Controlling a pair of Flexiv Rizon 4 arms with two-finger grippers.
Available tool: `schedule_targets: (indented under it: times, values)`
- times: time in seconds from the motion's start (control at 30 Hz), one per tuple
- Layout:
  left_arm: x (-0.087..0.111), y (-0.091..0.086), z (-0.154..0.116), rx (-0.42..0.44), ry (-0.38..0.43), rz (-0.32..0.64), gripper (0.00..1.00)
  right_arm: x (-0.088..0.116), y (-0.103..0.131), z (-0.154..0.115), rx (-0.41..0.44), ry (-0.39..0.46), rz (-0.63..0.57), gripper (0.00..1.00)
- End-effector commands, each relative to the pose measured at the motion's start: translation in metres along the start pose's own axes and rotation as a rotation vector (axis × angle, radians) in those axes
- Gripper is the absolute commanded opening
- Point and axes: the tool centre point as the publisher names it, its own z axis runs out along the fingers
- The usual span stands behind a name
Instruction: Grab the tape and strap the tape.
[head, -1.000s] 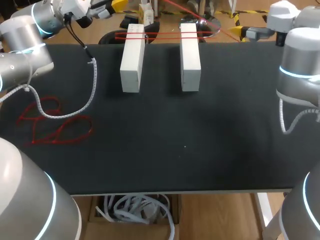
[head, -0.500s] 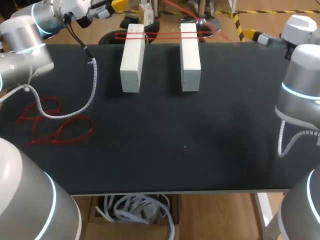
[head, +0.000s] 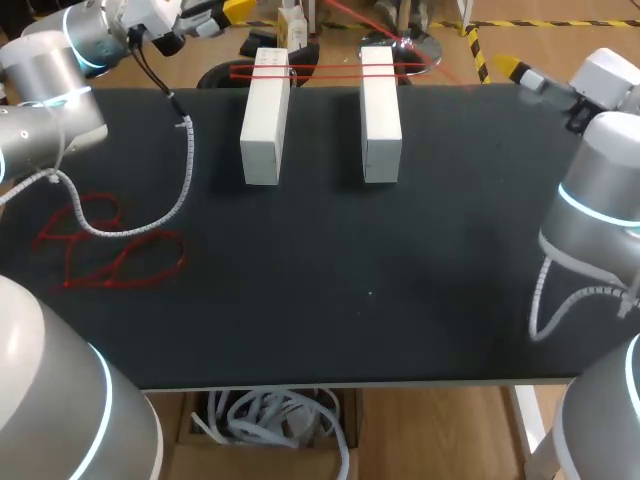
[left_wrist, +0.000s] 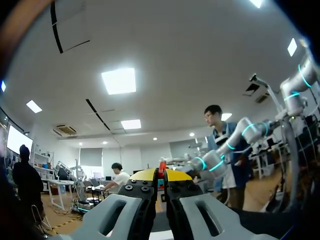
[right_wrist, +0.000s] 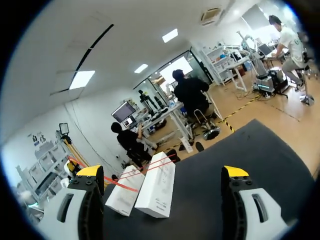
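**Tape spanned the blocks; your right arm had yet to take hold**

Take the two white blocks (head: 380, 110) as your mark. They stood side by side near the far edge of the table (head: 370, 290). Two strands of red tape (head: 325, 70) ran straight across their far ends, and a further strand slanted away beyond them.

Your left gripper (left_wrist: 161, 176) hung beyond the blocks' far left corner, off the table. Its fingers were pressed together on a sliver of red, so I judged it to be clamped on the tape.

Your right gripper (right_wrist: 162, 171) hung off to the blocks' right, near the table's far corner. Its fingers were spread wide with nothing between them, and it faced the blocks and the strands.

I judged the strapping to be under way, not finished. The tape was laid over the blocks, but nothing showed it fastened.

The next move probably called for bringing the right gripper in over the strands beside the right-hand block. It would need to close on the tape without nudging the block while the left kept its tension.

Watch two things to the blocks' left:
- A loose heap of red tape (head: 105, 245) lay well to their left and nearer you.
- The left arm's white coiled cable (head: 185, 170) drooped onto the table across that heap.

A sweep of the left arm could have dragged the cable into the blocks.
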Motion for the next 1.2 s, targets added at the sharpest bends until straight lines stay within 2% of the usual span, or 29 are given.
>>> schedule_targets:
  times: [0.03, 0.5, 0.67, 0.97, 1.2]
  values:
    - [-0.001, 0.001, -0.001, 0.003, 0.004, -0.001, 0.0, -0.001, -0.006, -0.008, -0.133, 0.02, 0.076, 1.0]
    - [-0.001, 0.001, -0.001, 0.003, 0.004, -0.001, 0.0, 0.023, -0.03, -0.009, -0.133, 0.087, 0.301, 1.0]
    - [-0.001, 0.001, -0.001, 0.003, 0.004, -0.001, 0.0, 0.034, -0.039, -0.009, -0.142, 0.102, 0.422, 1.0]
    - [-0.001, 0.001, -0.001, 0.003, 0.004, -0.001, 0.0, 0.06, -0.061, -0.003, -0.2, 0.075, 0.621, 1.0]
    - [-0.001, 0.001, -0.001, 0.003, 0.004, -0.001, 0.0, 0.076, -0.071, 0.008, -0.217, 0.093, 0.716, 1.0]
